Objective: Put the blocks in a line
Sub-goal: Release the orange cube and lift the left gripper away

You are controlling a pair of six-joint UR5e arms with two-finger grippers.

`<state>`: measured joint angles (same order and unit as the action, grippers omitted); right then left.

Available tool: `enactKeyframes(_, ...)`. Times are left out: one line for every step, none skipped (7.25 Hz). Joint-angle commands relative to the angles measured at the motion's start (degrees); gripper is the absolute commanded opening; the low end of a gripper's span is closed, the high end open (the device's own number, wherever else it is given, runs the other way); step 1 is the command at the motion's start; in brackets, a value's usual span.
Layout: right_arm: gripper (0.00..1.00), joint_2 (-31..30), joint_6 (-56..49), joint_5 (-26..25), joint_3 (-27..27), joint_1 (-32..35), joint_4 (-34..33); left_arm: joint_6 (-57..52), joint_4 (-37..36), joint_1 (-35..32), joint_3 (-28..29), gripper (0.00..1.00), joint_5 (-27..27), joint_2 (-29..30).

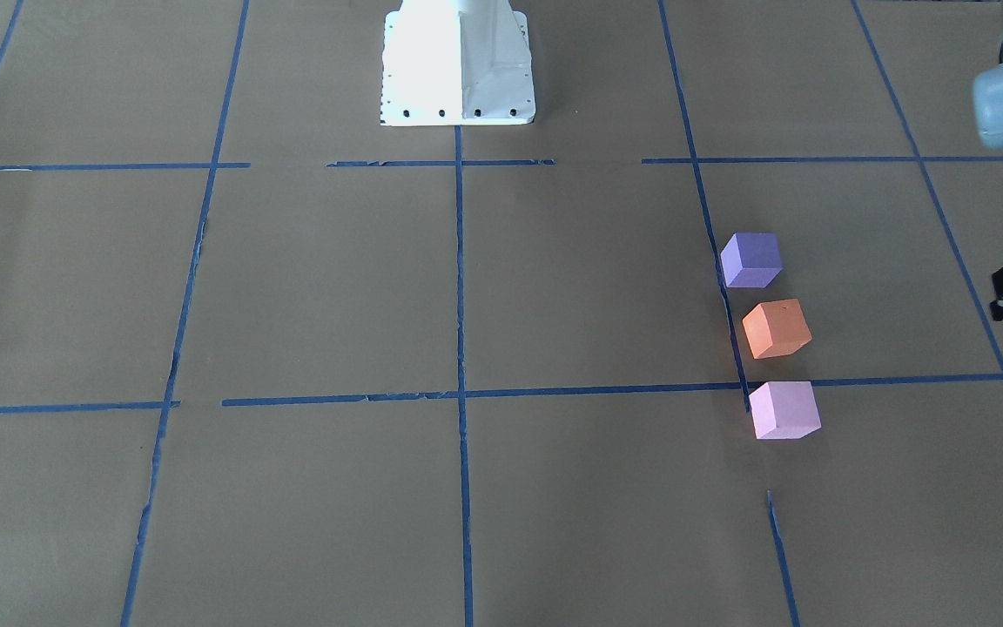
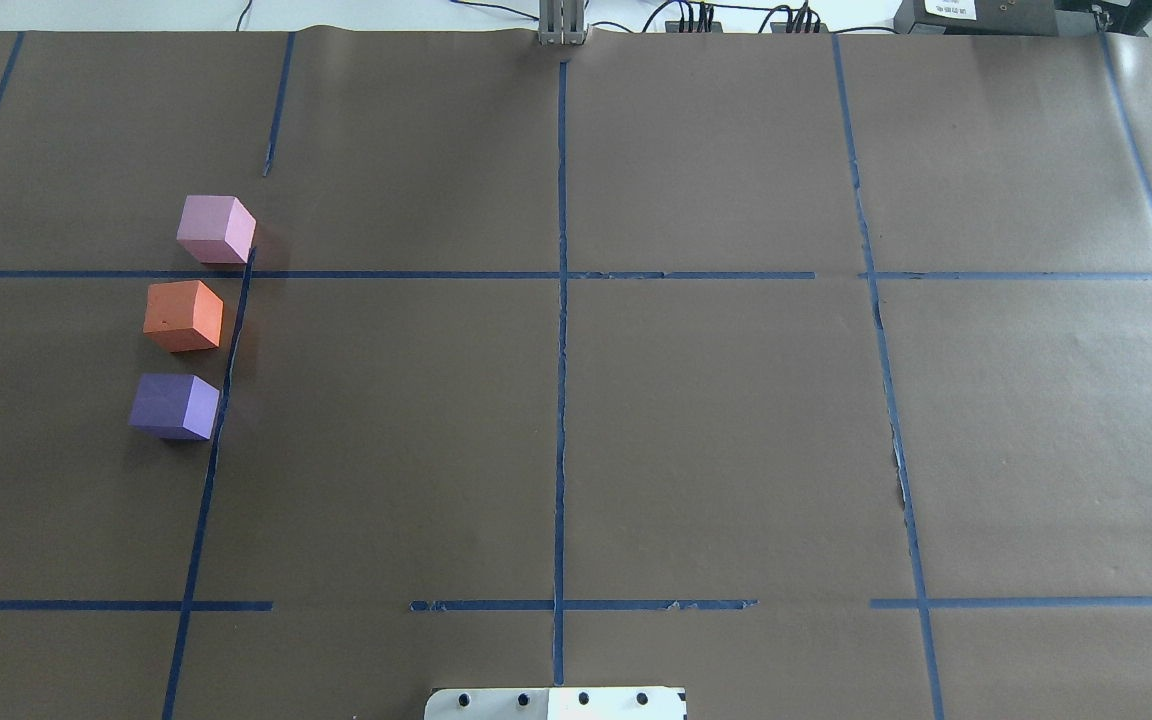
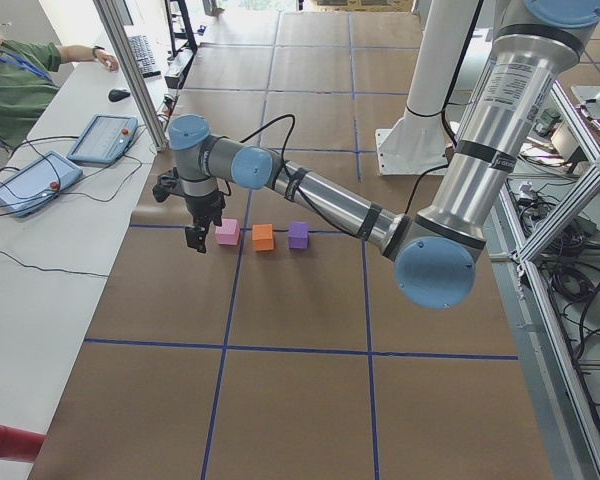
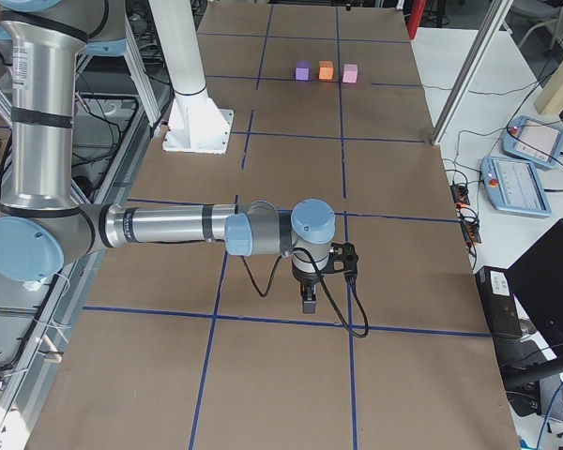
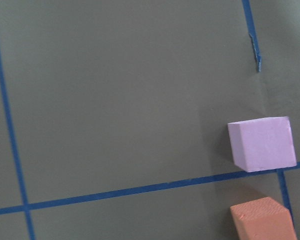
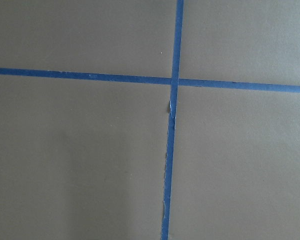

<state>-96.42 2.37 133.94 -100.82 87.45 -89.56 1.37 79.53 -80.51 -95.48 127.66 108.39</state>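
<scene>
Blocks: three foam cubes resting flat on the bench, on the robot's left side. None is held.
Line axis: the row runs from near the robot to away from it, leaning slightly toward the bench centre at its far end. It lies just beside a lengthwise strip of blue tape, on the strip's outer side.
Violet-purple block: near end of the row, closest to the robot.
Orange block: middle of the row, apart from both neighbours by a narrow gap. It is turned slightly out of square with the tape.
Pale pink block: far end of the row, just beyond a crosswise tape strip, at the corner where that strip meets the lengthwise one. The other two lie on the robot's side of it.
Block attitude: each is a cube, so none has a long axis. All sit with one face up.
Left gripper: points straight down, well out to the robot's left of the row. It is well up over the bench. Its jaws are wide apart.
Right gripper: points down over a tape crossing, well apart from the row. Its jaw state cannot be told.
</scene>
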Motion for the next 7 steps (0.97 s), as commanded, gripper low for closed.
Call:
enactKeyframes(1.0,0.0,0.0,0.0,0.0,0.0,0.0,-6.7,-0.4,-10.1,0.4,1.0,0.2,-7.1)
enactKeyframes(1.0,0.0,0.0,0.0,0.0,0.0,0.0,-12.5,0.7,-10.9,1.0,1.0,0.3,-9.0)
enactKeyframes(1.0,0.0,0.0,0.0,0.0,0.0,0.0,-16.8,0.8,-11.2,2.6,1.0,2.5,-9.9)
enactKeyframes(1.0,0.0,0.0,0.0,0.0,0.0,0.0,-16.7,2.3,-11.2,3.9,1.0,4.5,-12.3)
enactKeyframes(1.0,0.0,0.0,0.0,0.0,0.0,0.0,-15.4,3.4,-11.2,5.3,1.0,8.0,-13.6)
enactKeyframes(1.0,0.0,0.0,0.0,0.0,0.0,0.0,-15.2,4.5,-11.1,7.0,1.0,8.2,-14.0)
enactKeyframes(1.0,0.0,0.0,0.0,0.0,0.0,0.0,-14.5,4.6,-11.1,8.4,1.0,8.2,-14.0)
